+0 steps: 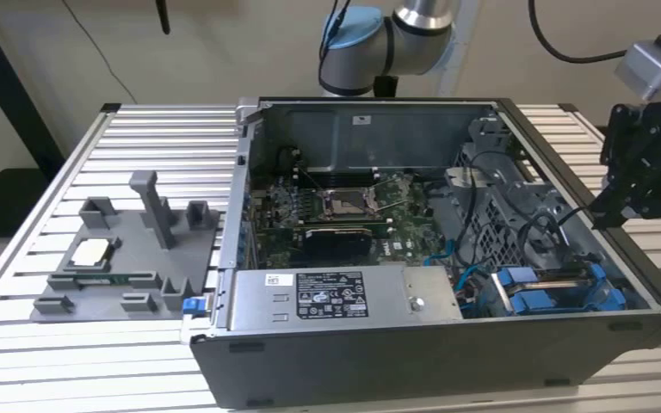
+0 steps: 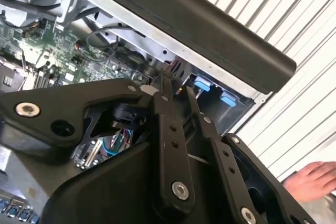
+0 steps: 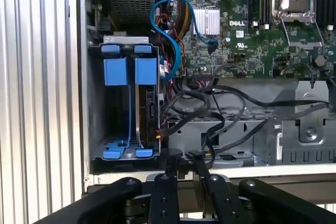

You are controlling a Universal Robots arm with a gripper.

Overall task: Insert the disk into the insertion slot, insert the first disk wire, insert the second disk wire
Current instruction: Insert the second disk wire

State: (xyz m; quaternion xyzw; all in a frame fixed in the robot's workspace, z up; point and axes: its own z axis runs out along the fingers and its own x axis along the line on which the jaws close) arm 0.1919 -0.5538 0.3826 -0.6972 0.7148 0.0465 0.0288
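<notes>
The insertion slot (image 3: 97, 103), a grey metal bay with blue rails, is in the case's near corner on the exterior view's right (image 1: 554, 297). The disk (image 3: 148, 109) stands on edge inside it in a blue carrier, beside a second blue carrier with nothing in it. A blue wire (image 3: 176, 51) loops from the motherboard down to the bay's side. Black wires (image 3: 210, 103) lie next to it. I cannot tell whether any wire is plugged into the disk. My gripper (image 1: 601, 217) (image 3: 184, 157) (image 2: 174, 85) hovers over the case wall by the bay, its fingers close together with a black wire held between them.
The open computer case (image 1: 423, 353) lies on a slatted table (image 1: 158, 129). A grey power supply (image 1: 330, 297) fills the near side, with the motherboard (image 1: 354, 206) behind it. A grey fixture (image 1: 124, 258) with small parts sits at the exterior view's left. A hand (image 2: 310, 179) rests on the table.
</notes>
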